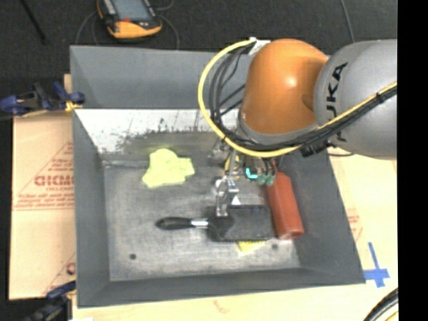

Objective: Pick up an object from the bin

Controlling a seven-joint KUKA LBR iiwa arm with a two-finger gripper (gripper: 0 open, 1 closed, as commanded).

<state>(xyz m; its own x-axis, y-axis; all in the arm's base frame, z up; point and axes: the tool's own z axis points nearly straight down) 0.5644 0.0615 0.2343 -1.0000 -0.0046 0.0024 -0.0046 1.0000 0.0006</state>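
My gripper hangs under the orange wrist cover near the middle of the bin, its tip right at the left end of a flat black pad. A black handle with a silver neck sticks out to the left of that pad. A red-brown cylinder lies just right of the gripper, slanting toward the bin's right wall. A small yellow scrap peeks out below the black pad.
A pale yellow-green crumpled lump lies at the back left of the bin floor, apart from the gripper. The arm and its cables cover the bin's back right part.
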